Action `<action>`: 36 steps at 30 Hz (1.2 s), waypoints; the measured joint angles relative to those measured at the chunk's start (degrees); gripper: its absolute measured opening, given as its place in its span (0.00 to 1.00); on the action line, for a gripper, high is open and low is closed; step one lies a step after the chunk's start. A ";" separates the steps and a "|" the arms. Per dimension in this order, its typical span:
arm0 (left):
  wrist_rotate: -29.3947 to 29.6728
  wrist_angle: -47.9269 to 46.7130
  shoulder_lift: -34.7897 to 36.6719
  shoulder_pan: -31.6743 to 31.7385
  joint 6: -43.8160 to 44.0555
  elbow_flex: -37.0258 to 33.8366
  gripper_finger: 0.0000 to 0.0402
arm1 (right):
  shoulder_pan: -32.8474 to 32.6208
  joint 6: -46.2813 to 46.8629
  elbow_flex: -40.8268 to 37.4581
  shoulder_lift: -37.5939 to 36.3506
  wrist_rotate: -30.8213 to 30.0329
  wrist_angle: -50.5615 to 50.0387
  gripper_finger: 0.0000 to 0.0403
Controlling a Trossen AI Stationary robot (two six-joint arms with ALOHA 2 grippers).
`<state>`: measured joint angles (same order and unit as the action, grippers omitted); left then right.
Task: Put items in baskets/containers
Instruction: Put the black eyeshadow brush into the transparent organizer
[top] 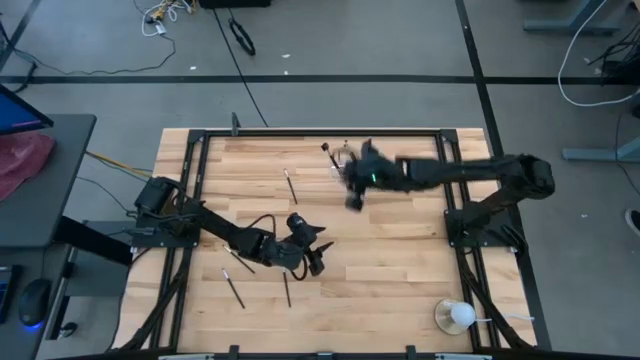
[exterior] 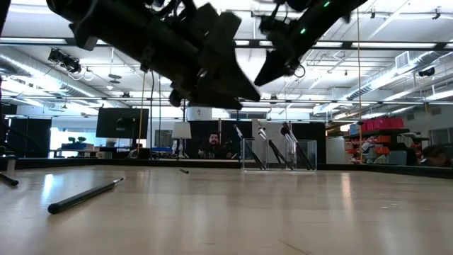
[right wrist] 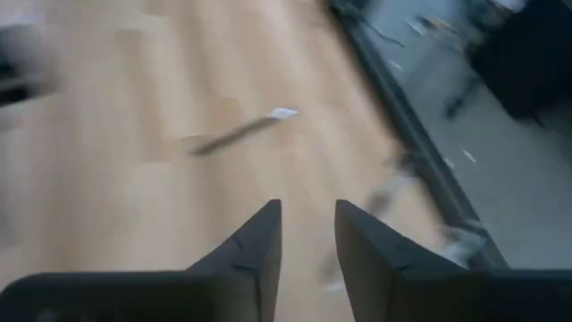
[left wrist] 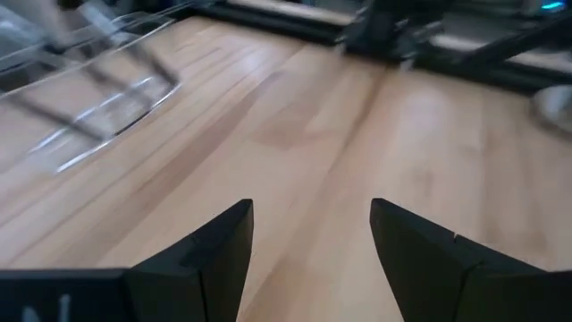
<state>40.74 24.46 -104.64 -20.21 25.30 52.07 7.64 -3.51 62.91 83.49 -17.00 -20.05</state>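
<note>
Several thin dark makeup brushes lie flat on the wood: one (top: 290, 185) mid-table and three (top: 237, 262) (top: 234, 290) (top: 286, 288) near the near-left part. Three of them show in the low view (exterior: 85, 197). The clear organizer (exterior: 279, 157) stands near the far edge (top: 343, 160), with a few brushes (exterior: 263, 150) leaning in it. My left gripper (top: 314, 262) (left wrist: 311, 210) hovers open over bare wood at mid-table. My right gripper (top: 353, 200) (right wrist: 308, 210) hovers beside the organizer, open by a narrow gap and holding nothing. A white-tipped brush (right wrist: 234, 134) lies ahead of it.
A white ball-shaped object on a clear round base (top: 455, 316) sits at the table's near right corner. A black frame rail (top: 320, 131) runs along the table's edges. Bare wood lies between the two grippers and toward the right side.
</note>
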 joint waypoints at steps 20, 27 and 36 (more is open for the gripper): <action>11.98 -35.69 0.00 10.93 40.00 -0.07 0.64 | -32.46 21.53 -38.10 -3.59 -6.81 46.37 0.13; 5.52 -35.22 -1.16 20.06 37.17 -0.03 0.71 | -33.08 21.53 -42.37 -3.59 -7.21 54.55 0.12; 2.11 -34.50 -5.44 24.66 37.13 0.01 0.60 | -33.08 21.05 -42.47 -3.57 -7.04 54.82 0.12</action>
<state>42.84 -10.04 -110.08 4.45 62.43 52.08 -25.43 17.54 20.45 79.92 -24.05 34.77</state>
